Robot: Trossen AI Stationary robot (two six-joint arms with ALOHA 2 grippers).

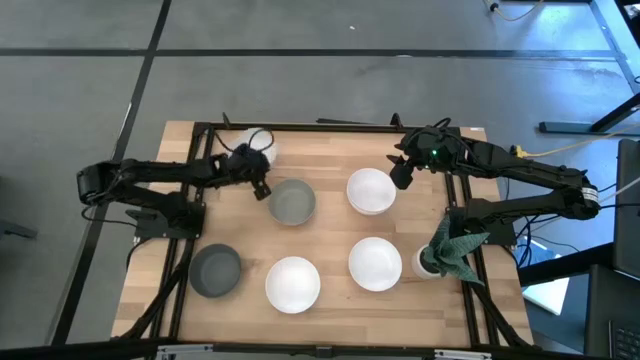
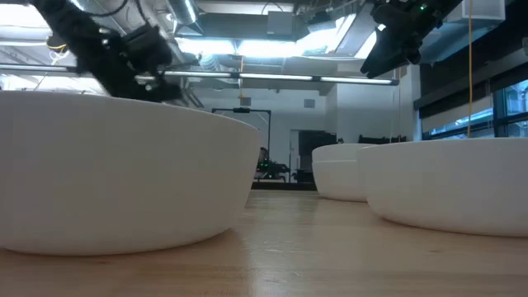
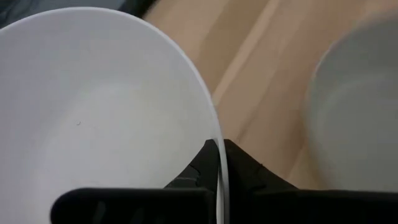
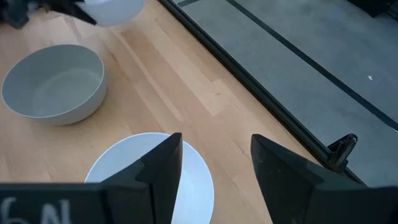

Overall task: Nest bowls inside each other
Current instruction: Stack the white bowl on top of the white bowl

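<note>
- The left gripper [image 1: 250, 170] is clamped on the rim of a glossy white round bowl [image 1: 256, 143] near the table's far left edge; in the left wrist view its fingers [image 3: 214, 163] pinch that bowl's wall [image 3: 93, 112].
- A matte grey round bowl [image 1: 292, 201] sits just beside it.
- The right gripper [image 1: 402, 172] hovers with fingers apart beside a stacked white bowl [image 1: 370, 191].
- Two more white bowls [image 1: 293, 283] [image 1: 375, 263] and a second grey bowl [image 1: 215, 270] sit along the wooden table's [image 1: 330, 150] near side.
</note>
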